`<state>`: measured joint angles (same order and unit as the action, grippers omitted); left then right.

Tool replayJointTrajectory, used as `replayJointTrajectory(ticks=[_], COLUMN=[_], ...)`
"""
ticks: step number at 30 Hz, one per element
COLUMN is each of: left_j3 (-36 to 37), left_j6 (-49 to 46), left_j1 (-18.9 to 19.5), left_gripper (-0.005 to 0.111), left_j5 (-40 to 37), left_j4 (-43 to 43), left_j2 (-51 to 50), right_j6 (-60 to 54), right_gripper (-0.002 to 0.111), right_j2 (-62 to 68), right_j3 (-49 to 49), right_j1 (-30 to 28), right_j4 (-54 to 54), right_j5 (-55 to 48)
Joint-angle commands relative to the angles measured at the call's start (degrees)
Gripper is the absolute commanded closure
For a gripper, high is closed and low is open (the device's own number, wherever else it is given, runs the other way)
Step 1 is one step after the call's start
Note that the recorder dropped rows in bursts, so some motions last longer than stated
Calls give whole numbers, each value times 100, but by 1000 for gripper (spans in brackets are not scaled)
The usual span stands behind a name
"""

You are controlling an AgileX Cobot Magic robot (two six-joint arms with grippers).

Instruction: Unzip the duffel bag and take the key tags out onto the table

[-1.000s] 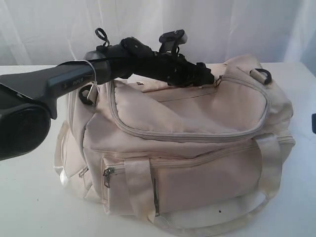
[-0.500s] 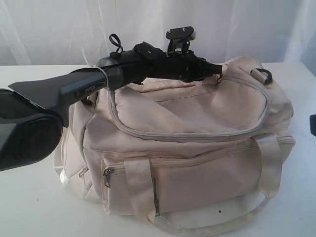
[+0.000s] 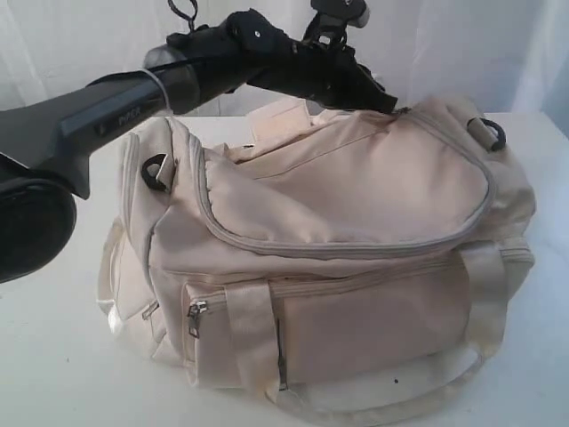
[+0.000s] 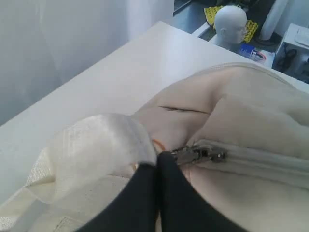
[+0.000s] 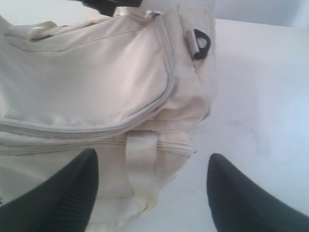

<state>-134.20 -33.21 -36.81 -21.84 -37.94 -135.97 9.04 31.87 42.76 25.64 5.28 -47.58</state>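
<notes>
**A:** Outside view first. Where's the bag?

**B:** The bag (image 3: 356,196) sits on the table (image 3: 53,356) and fills most of the frame, with its lower edge in view. The left arm (image 3: 107,124) reaches in across it. The left gripper (image 3: 389,107) meets the top of the bag, where the cloth rises in a peak. Its tips are too dark to read from here. The right gripper is out of frame.

**A:** And the key tags?

**B:** They show in no view. The zip (image 3: 356,247) looks closed along the front, so the inside is hidden.

**A:** Left wrist?

**B:** The fingers are pressed together. The metal pull (image 4: 198,155) runs out from their tips and its near end is lost between them, so it looks pinched. A pale strap (image 4: 96,145) lies just beside them. Past the table edge there's a white mannequin head (image 4: 231,21) among blurred clutter.

**A:** Right wrist?

**B:** The right gripper (image 5: 152,164) hangs over the end of the bag, fingers (image 5: 67,193) wide apart and gripping nothing. The frame cuts off their bases. A black ring (image 5: 200,44) sits at the bag's corner.

**A:** Surface and room?

**B:** The table is white, with a dark speck (image 3: 396,381) near the bag's front. A white curtain (image 3: 462,44) hangs behind.
</notes>
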Motion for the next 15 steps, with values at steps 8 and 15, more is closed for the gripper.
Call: replayJointTrajectory(ticks=[8,15], left_j3=[-88,-88], left_j6=[-304,-319], left_j1=[-47,-47], left_gripper=[107,107], left_j5=[-544,-910], left_j4=[-96,-87], left_j2=[742,857], right_j6=[435,54], right_gripper=[95,108], right_j2=[1913,3175], right_j3=[646,2183], right_j1=[1,-394], right_j4=[525,407], right_j5=[839,1034])
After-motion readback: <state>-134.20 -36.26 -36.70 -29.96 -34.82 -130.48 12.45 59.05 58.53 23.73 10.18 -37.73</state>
